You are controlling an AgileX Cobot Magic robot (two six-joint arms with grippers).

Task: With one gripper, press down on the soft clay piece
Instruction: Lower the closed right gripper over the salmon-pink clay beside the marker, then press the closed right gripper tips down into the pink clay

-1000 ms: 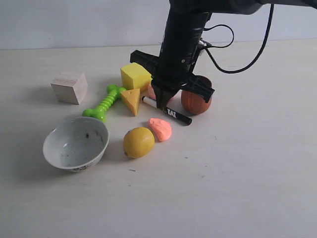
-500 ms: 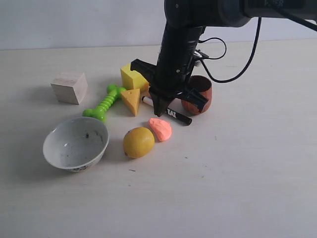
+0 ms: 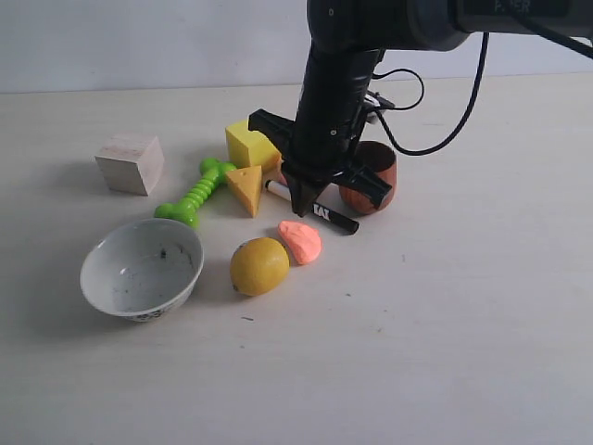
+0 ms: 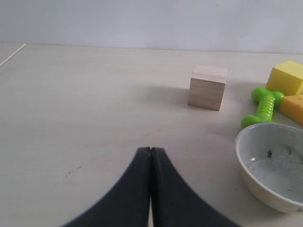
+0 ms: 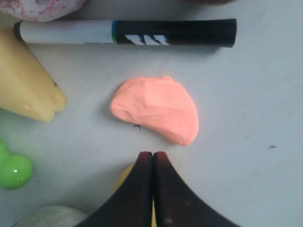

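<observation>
Soft clay piece (image 3: pixel 300 241) is lying flat on the table (image 3: pixel 463 334) just below the right gripper (image 3: pixel 301 208), near its tips but apart from them. The arm is standing almost vertical, pointing the claw downward. Its fingers are pressing together, empty. A marker (image 3: pixel 335 219) is lying just behind the tips. The left gripper (image 4: pixel 150 149) is likewise closed, gripping nothing.

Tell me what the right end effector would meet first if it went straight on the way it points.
Probably the soft clay piece, at its edge nearest the lemon. The shut right end effector points down just short of it; depth is unclear, so it could touch the table first.
</observation>
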